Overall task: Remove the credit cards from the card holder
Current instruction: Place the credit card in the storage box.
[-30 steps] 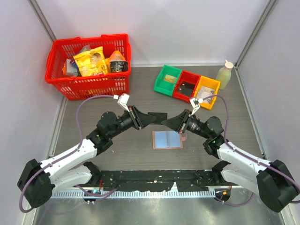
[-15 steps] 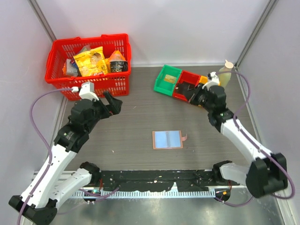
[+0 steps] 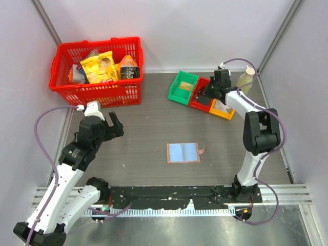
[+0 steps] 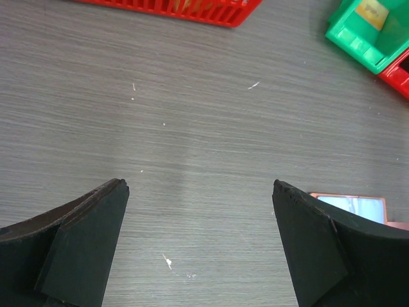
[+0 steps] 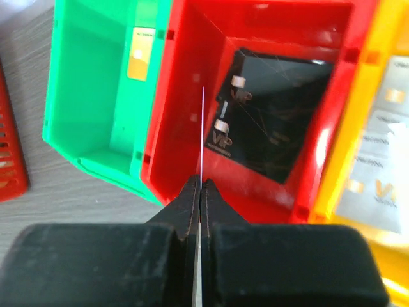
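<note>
We see right fingers (image 5: 192,198) closed on credit card (image 5: 203,128), edge-on, long axis away from fingers, over red bin (image 5: 179,115), close to green bin (image 5: 96,128); left fingers (image 4: 83,236) wide open, empty; card holder (image 3: 183,152) lies open at bench (image 3: 143,123) middle, nearer right arm.

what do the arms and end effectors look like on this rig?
Left arm and right arm: white links, black joints, a purple cable looped along each. White camera block on the left wrist. Left end effector and right end effector: black, two wedge-shaped fingers.
</note>
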